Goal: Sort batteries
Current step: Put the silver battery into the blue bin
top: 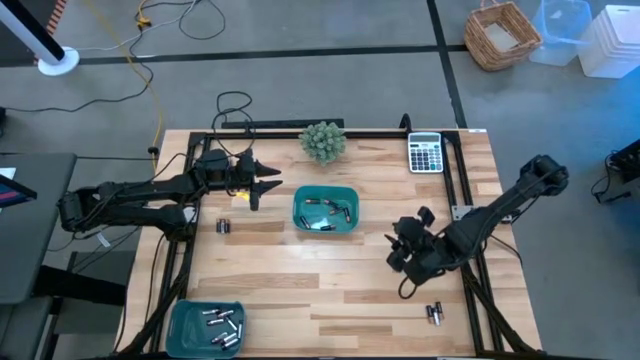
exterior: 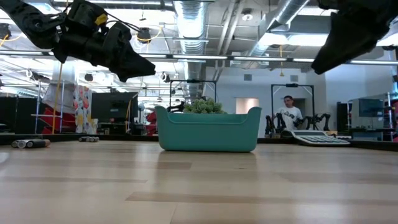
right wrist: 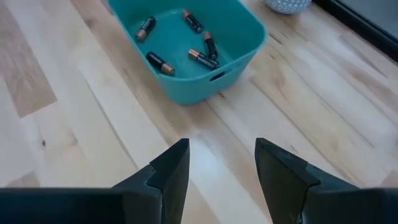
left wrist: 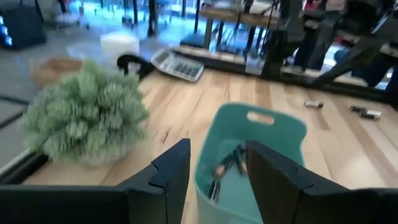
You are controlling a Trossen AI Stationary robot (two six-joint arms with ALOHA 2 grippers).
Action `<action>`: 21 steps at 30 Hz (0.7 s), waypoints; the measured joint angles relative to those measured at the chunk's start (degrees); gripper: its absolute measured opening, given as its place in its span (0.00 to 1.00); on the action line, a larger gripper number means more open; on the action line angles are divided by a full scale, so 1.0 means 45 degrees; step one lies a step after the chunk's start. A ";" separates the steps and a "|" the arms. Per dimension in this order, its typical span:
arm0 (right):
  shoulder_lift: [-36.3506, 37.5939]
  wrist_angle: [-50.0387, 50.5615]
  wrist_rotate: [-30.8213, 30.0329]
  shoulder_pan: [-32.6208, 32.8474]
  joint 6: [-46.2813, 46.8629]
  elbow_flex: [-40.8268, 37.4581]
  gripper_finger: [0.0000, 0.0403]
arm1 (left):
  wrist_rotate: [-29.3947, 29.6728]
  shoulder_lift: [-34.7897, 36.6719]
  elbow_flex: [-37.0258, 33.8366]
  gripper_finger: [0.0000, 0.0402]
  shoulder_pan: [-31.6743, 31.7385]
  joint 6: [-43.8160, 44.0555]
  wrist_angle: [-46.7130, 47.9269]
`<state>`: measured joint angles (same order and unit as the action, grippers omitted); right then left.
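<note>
A teal tray (top: 325,210) at the table's middle holds several batteries (right wrist: 202,59). A second teal tray (top: 207,325) at the near left corner holds several more. Loose batteries lie on the wood left of the middle tray (top: 223,227) and near the right front (top: 434,313). My left gripper (left wrist: 217,149) hovers open above the table, just left of the middle tray, pointing toward it. My right gripper (right wrist: 221,146) hangs open over bare wood to the right of that tray and nearer the front, tilted down. Neither gripper has anything between its fingers.
A small green plant (top: 323,141) stands behind the middle tray, and a grey calculator (top: 425,152) lies at the far right. Black frame rails run along the table's left and right sides. Bare wood stretches across the near middle.
</note>
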<state>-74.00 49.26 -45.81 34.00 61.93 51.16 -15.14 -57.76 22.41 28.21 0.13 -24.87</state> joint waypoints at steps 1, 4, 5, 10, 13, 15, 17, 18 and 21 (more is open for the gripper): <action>-0.0060 0.0010 -0.0003 0.0077 0.0053 0.0000 0.48 | 0.0031 -0.0001 0.0121 0.37 0.0000 -0.0009 0.0384; -0.0238 0.0055 -0.0003 0.0397 0.0238 0.0000 0.48 | 0.0491 -0.0005 0.0589 0.37 -0.0069 -0.0333 0.1707; -0.0251 0.0099 0.0006 0.0559 0.0298 0.0000 0.48 | 0.0711 -0.0005 0.0708 0.37 -0.0106 -0.0470 0.2014; -0.0247 0.1832 0.0381 0.1467 0.3175 0.0015 0.48 | 0.0818 0.0004 0.0785 0.37 -0.0306 -0.0703 0.2077; -0.0247 0.3061 0.0870 0.2276 0.5227 0.0015 0.48 | 0.0865 0.0010 0.0798 0.37 -0.0359 -0.0741 0.1924; -0.0247 0.3627 0.1097 0.2850 0.6440 0.0015 0.48 | 0.0881 0.0007 0.0798 0.37 -0.0359 -0.0741 0.1916; -0.0251 0.4210 0.1483 0.3344 0.7561 0.0015 0.48 | 0.0894 0.0008 0.0798 0.37 -0.0359 -0.0738 0.1913; -0.0311 0.4414 0.1678 0.3563 0.8053 0.0015 0.48 | 0.0894 0.0010 0.0798 0.37 -0.0359 -0.0726 0.1910; -0.0619 0.4868 0.2267 0.4193 0.9087 0.0010 0.48 | 0.0898 0.0006 0.0798 0.37 -0.0359 -0.0690 0.1910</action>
<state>-76.79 71.17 -35.61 52.87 102.82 51.20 -11.10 -57.73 26.00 26.59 -2.97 -16.27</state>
